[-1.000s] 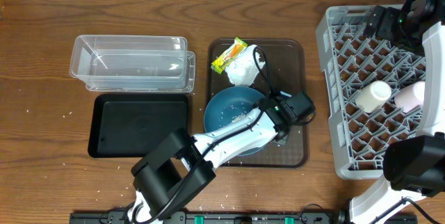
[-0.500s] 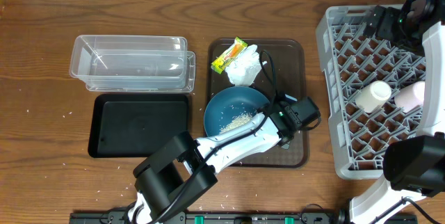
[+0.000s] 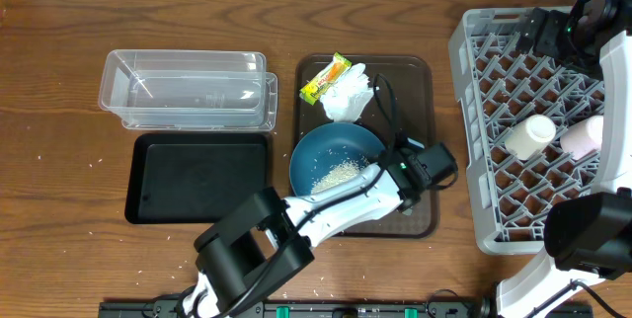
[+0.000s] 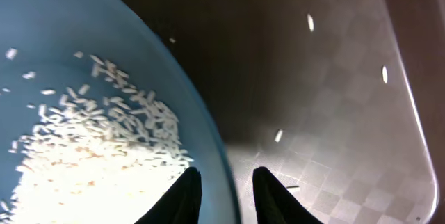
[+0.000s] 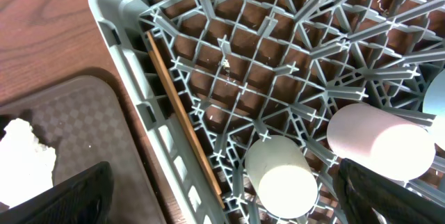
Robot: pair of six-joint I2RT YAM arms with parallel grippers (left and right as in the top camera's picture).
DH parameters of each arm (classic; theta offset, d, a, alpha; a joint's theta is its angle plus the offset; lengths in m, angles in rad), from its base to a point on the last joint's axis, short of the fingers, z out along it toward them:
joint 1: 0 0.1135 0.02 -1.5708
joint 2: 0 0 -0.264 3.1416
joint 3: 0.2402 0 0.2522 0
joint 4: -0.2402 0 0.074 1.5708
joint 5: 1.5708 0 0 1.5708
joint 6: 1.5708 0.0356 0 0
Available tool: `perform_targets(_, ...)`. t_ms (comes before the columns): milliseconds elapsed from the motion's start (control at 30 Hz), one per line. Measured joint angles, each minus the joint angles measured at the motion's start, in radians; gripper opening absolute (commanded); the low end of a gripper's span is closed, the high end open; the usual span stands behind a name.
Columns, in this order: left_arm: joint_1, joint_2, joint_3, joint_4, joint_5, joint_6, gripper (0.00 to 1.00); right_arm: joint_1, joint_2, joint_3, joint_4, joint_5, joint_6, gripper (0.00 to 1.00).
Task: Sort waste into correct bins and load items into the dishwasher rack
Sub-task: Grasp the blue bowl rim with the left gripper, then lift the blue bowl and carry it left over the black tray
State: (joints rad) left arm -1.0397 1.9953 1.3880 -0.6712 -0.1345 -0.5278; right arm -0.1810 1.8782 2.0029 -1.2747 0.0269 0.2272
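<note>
The large blue bowl point(image 3: 326, 155) sits on the brown serving tray point(image 3: 415, 81) and holds a heap of white rice point(image 3: 338, 172). My left gripper point(image 3: 385, 167) is at the bowl's right rim. In the left wrist view its fingers point(image 4: 226, 172) are closing on the rim, one inside by the rice point(image 4: 90, 154) and one outside. The crumpled tissue point(image 3: 346, 94) and the snack wrapper point(image 3: 326, 78) lie at the tray's back. My right gripper point(image 3: 541, 32) hangs open and empty over the grey rack point(image 3: 469, 140). In the rack lie the white cup point(image 5: 281, 179), the pink cup point(image 5: 379, 144) and the chopsticks point(image 5: 184, 120).
The clear tub point(image 3: 188, 91) stands at the back left, with the black tray point(image 3: 197, 178) in front of it. Loose rice grains lie on the brown tray point(image 4: 327, 113) beside the bowl and on the table. The rack fills the right side.
My left arm has shifted slightly towards the front right along the bowl's rim, so the rice heap now shows more. The right arm has not moved.
</note>
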Motion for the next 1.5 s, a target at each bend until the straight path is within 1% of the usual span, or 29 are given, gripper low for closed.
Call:
perform_targets(67, -0.005, 0.002, 0.000, 0.001, 0.000, -0.002, 0.20, 0.000, 0.000, 0.000, 0.000, 0.000, 0.000, 0.99)
perform_targets(100, -0.006, 0.002, 0.000, 0.002, 0.000, -0.002, 0.19, 0.000, 0.000, 0.000, 0.000, 0.000, 0.000, 0.99)
perform_targets(267, -0.007, 0.002, 0.000, 0.002, 0.000, 0.000, 0.19, 0.000, 0.000, 0.000, 0.000, 0.000, 0.000, 0.99)
perform_targets(300, -0.007, 0.002, 0.000, 0.002, 0.000, 0.000, 0.12, 0.000, 0.000, 0.000, 0.000, 0.000, 0.000, 0.99)
perform_targets(367, -0.007, 0.002, 0.000, 0.000, -0.002, -0.004, 0.06, 0.000, 0.000, 0.000, 0.000, 0.000, 0.000, 0.99)
perform_targets(633, -0.008, -0.003, 0.000, -0.029, -0.021, 0.001, 0.06, 0.000, 0.000, 0.000, 0.000, 0.000, 0.000, 0.99)
perform_targets(800, -0.008, -0.039, 0.000, -0.040, -0.022, 0.000, 0.06, 0.000, 0.000, 0.000, 0.000, 0.000, 0.000, 0.99)
perform_targets(1267, -0.003, -0.276, 0.000, -0.113, 0.001, 0.000, 0.06, 0.000, 0.000, 0.000, 0.000, 0.000, 0.000, 0.99)
perform_targets(1500, 0.060, -0.377, 0.000, -0.175, 0.001, 0.000, 0.06, 0.000, 0.000, 0.000, 0.000, 0.000, 0.000, 0.99)
